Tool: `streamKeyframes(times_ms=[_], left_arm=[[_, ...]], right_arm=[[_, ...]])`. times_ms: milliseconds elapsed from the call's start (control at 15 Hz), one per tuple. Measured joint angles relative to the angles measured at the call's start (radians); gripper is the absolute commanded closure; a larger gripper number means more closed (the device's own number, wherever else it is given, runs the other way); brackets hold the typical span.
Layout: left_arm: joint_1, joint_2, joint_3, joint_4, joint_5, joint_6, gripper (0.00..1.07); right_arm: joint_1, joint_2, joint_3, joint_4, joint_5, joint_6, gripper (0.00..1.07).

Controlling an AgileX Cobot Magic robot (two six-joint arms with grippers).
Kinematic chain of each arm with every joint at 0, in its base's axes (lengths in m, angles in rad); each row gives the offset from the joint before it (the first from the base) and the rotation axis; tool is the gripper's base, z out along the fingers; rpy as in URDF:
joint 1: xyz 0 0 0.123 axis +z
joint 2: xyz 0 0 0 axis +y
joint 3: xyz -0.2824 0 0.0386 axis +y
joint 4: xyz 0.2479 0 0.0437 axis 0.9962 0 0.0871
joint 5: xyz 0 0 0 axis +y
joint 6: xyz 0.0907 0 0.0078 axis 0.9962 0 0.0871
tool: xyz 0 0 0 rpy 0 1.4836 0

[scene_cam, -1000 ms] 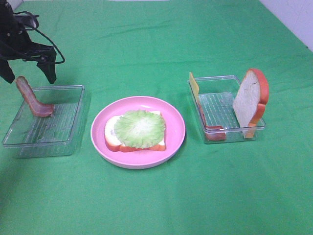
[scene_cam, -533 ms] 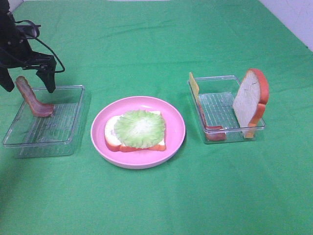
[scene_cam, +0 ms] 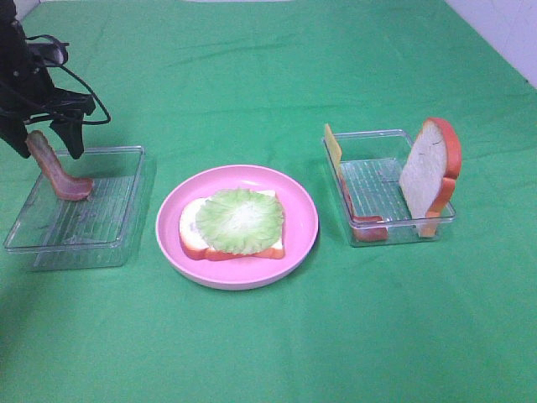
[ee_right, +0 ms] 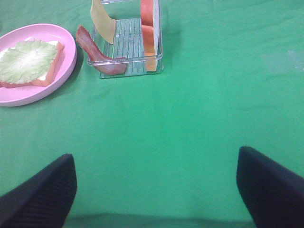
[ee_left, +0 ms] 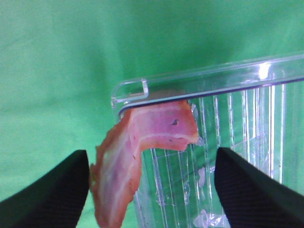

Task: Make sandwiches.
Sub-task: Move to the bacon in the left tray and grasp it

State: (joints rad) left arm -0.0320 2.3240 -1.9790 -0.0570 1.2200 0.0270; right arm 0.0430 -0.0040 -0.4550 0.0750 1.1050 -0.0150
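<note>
A white bread slice with orange-red crust lies on the pink plate, with a pale green lettuce leaf on top. A pink-red bacon strip leans in the left clear tray. My left gripper is part shut, one finger on each side of the strip's upper end. In the left wrist view the strip lies between the part-shut fingers. The right tray holds a cheese slice, a second bacon strip and an upright bread slice. My right gripper is open over bare cloth.
Green cloth covers the whole table. The right wrist view shows the plate with the lettuce, and the right tray with bacon, cheese and bread far from the fingers.
My left gripper has moved slightly down and partly closed around the top of the bacon strip. Nothing else has moved.
</note>
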Motion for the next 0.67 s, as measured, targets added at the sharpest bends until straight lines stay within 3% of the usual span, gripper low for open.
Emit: streamKeyframes(times_ms=[400, 667], left_arm=[[0.000, 0.000, 0.000, 0.004, 0.000, -0.016, 0.39], [0.000, 0.000, 0.000, 0.038, 0.000, -0.061, 0.43]], right_arm=[[0.000, 0.000, 0.000, 0.000, 0.000, 0.000, 0.20], [0.000, 0.000, 0.000, 0.000, 0.000, 0.000, 0.20]])
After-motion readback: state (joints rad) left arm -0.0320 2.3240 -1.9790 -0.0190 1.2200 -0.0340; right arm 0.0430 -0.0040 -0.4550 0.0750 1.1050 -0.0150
